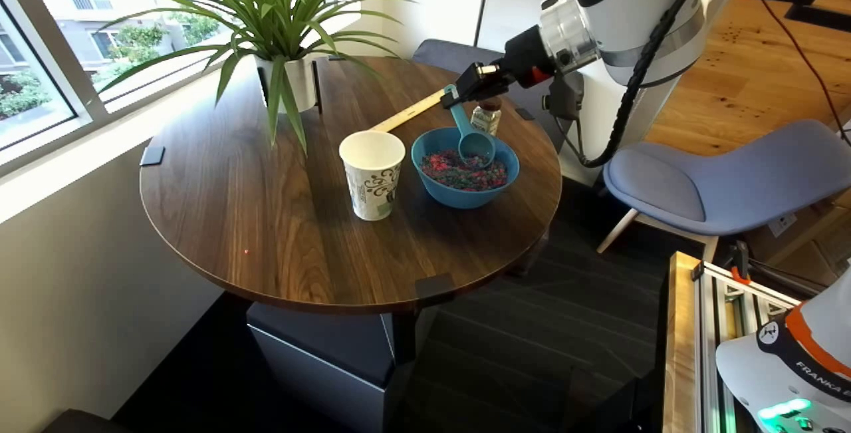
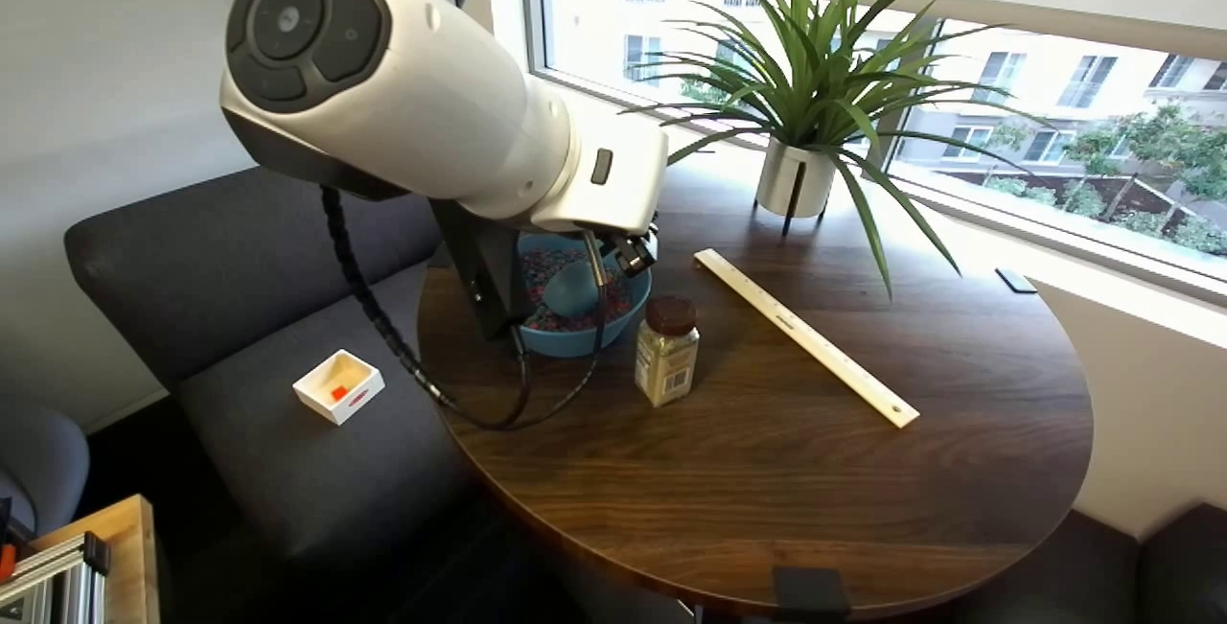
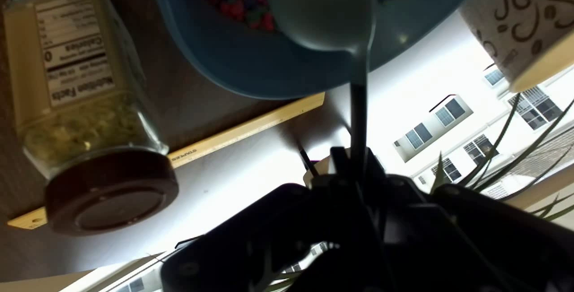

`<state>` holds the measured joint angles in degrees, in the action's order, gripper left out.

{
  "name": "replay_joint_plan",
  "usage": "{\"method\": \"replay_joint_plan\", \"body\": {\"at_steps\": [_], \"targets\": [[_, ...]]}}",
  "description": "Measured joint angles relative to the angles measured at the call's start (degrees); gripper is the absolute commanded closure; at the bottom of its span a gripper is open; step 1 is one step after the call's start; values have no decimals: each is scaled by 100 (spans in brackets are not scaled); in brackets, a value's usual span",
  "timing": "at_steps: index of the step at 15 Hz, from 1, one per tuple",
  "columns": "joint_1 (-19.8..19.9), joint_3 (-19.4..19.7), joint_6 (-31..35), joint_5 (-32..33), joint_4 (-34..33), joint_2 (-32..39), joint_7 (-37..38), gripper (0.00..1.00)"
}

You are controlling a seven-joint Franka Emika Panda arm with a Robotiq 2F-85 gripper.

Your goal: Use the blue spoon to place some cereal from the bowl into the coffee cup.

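Note:
The blue spoon (image 1: 476, 145) hangs tilted with its scoop inside the rim of the blue bowl (image 1: 459, 197). My gripper (image 1: 453, 96) is shut on its handle, above the bowl's far side. The reddish, dark cereal (image 1: 452, 170) lies in the bowl below the scoop; I cannot tell whether the scoop touches or holds any. In the wrist view the spoon (image 3: 325, 9) runs up from the dark gripper (image 3: 356, 162) over the bowl (image 3: 215, 65). The coffee cup (image 1: 373, 177) stands upright beside the bowl; the arm hides it in an exterior view where the spoon (image 2: 572, 288) shows.
A jar with a brown lid (image 2: 667, 356) stands close to the bowl. A pale wooden ruler (image 2: 805, 336) lies on the round table (image 2: 767, 490). A potted plant (image 1: 289, 80) stands at the window side. A small white box (image 2: 338, 386) sits on the grey bench.

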<state>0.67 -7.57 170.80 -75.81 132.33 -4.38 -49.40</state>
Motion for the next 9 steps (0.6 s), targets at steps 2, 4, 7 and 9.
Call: {"method": "replay_joint_plan", "body": {"at_steps": [2, 4, 7, 9], "targets": [[7, 11, 17, -2, -37, 15, -20, 98], [15, 27, 105, -31, -67, 20, -147, 98], [16, 30, 279, -90, -118, 8, -499, 98], [6, 21, 281, -90, -117, 23, -708, 98]]}}
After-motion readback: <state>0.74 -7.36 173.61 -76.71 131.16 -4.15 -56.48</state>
